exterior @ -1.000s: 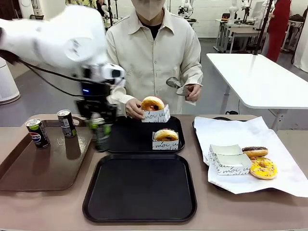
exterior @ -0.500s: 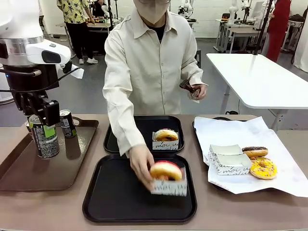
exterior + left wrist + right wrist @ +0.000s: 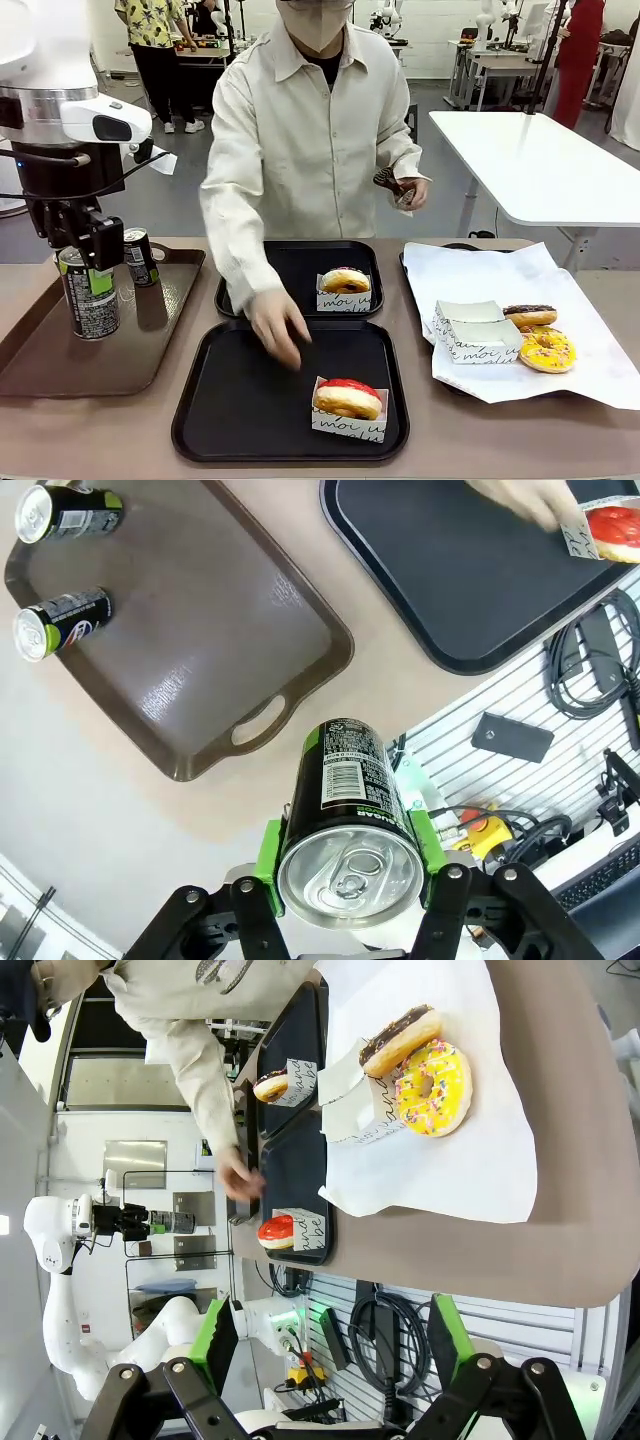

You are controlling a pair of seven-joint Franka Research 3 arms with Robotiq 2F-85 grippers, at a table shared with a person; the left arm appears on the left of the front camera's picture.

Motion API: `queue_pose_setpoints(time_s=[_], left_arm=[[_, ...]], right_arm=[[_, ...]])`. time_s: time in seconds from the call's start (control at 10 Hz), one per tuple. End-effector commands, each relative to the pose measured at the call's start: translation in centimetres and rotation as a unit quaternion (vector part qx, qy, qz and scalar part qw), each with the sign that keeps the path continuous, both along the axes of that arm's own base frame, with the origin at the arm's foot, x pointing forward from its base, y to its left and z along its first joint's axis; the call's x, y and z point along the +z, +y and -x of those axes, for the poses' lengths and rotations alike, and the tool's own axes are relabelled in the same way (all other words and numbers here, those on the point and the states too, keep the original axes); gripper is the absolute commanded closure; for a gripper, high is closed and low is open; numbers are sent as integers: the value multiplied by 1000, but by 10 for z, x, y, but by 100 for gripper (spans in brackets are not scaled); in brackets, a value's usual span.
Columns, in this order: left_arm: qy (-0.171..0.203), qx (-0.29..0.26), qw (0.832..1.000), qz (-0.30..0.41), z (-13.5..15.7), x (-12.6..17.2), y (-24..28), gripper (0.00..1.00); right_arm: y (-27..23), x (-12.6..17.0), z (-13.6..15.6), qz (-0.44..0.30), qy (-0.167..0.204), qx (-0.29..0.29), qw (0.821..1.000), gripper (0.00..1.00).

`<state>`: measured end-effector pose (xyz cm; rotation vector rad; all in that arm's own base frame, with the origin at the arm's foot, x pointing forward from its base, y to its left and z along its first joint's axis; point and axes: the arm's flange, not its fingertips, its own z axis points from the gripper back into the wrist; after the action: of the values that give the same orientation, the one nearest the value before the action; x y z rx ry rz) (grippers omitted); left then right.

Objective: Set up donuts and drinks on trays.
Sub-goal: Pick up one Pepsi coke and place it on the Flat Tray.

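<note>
The robot's left hand [image 3: 92,262] is clamped on a green-accented can [image 3: 88,300], held upright over the brown tray [image 3: 60,365] and well clear of it. Its right hand [image 3: 330,1335] has its fingers apart, with nothing between them. A red-iced donut [image 3: 348,398] in its box sits on the near black tray [image 3: 220,410], and a glazed one [image 3: 345,280] sits on the far tray [image 3: 290,262]. The person's hand [image 3: 277,327] hovers over the near tray.
</note>
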<state>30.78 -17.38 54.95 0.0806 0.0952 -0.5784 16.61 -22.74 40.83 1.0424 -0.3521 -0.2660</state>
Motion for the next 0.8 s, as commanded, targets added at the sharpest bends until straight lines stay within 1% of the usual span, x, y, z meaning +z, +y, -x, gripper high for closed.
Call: queue_pose_setpoints(time_s=[0.0,0.2,0.3,0.4,0.5,0.6,0.7], left_arm=[[0,-4,1000,0,1,5,-1,42],[0,0,1000,0,0,0,0,42],[-20,38,999,21,-32,-9,-16,42],[-1,81,996,39,-62,-20,-31,42],[-7,108,993,50,-93,-30,-46,42],[-30,113,991,60,-118,-43,-60,42],[-43,115,990,68,-143,-62,-70,42]], right_arm=[[1,0,-2,-4,-12,5,1000,0],[1,0,-2,-4,-12,5,1000,0],[1,0,-2,-4,-12,5,1000,0],[1,0,-2,-4,-12,5,1000,0],[1,0,-2,-4,-12,5,1000,0],[1,0,-2,-4,-12,5,1000,0],[1,0,-2,-4,-12,5,1000,0]])
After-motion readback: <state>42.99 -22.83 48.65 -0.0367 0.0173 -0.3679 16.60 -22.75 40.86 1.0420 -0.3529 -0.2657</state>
